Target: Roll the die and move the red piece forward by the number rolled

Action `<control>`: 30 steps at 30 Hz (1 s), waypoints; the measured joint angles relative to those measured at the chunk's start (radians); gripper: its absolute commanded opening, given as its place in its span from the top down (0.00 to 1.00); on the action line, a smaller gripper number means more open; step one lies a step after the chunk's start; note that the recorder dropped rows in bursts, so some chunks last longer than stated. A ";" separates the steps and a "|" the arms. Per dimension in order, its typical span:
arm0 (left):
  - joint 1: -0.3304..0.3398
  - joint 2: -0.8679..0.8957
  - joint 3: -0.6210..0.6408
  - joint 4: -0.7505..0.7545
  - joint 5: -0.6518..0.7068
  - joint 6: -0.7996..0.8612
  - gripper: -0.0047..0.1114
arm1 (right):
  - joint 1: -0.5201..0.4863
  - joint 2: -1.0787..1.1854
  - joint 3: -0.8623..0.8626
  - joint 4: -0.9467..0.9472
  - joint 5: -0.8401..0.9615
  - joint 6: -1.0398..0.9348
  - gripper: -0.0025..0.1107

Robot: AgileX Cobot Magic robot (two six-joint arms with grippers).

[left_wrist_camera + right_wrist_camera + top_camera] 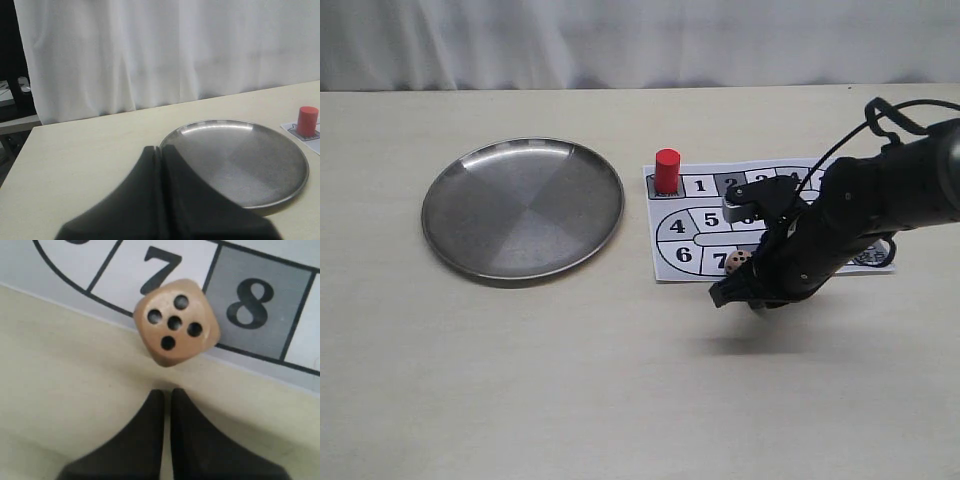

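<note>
1. Right gripper [166,392]: jaws pressed together, tips meeting, nothing held. It hangs low over the table [60,390], just short of the board's edge.
2. The die [175,322] lies free just beyond those tips and apart from them. It sits on the printed border of the board [115,275], by squares 7 and 8. The face toward the wrist camera shows five pips.
3. Handling, die: I judge it hard, light and smooth, with rounded corners. Take it across two opposite flat faces, centred. A pinch on the corners would likely squirt it out. The jaws must open first.
4. Left gripper [159,149]: jaws likewise closed flat against each other and empty. It is held above the table near the steel plate [280,195].
5. The red piece [667,172] stands upright on the corner square beside 1, well apart from the die and the right gripper.
6. Handling, red piece: a rigid, light cylinder, probably easy to tip. Grip it from above across the barrel, fingers on opposite sides, and keep it vertical.
</note>
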 measured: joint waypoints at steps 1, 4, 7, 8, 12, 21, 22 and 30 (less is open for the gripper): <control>0.000 0.000 0.000 0.000 0.000 0.000 0.96 | 0.000 0.000 0.000 0.000 0.000 0.000 0.94; 0.000 0.000 0.000 0.000 0.000 0.000 0.96 | 0.000 0.000 0.000 0.000 -0.002 -0.002 0.94; 0.000 0.000 0.000 0.000 0.000 0.000 0.96 | 0.000 0.000 0.000 0.000 -0.003 -0.002 0.94; 0.000 0.000 0.000 0.000 0.000 0.000 0.96 | 0.000 0.000 0.000 0.000 -0.007 -0.002 0.94; 0.000 0.000 0.000 0.000 0.000 0.000 0.96 | 0.000 0.000 0.000 0.000 -0.018 -0.002 0.94; 0.000 0.000 0.000 0.000 0.000 0.000 0.96 | 0.000 0.000 0.000 0.000 -0.018 -0.002 0.94; 0.000 0.000 0.000 0.000 0.000 0.000 0.96 | 0.000 0.000 0.000 0.000 -0.018 -0.002 0.94; 0.000 0.000 0.000 0.000 0.000 0.000 0.96 | 0.000 0.000 0.000 0.000 -0.018 -0.002 0.94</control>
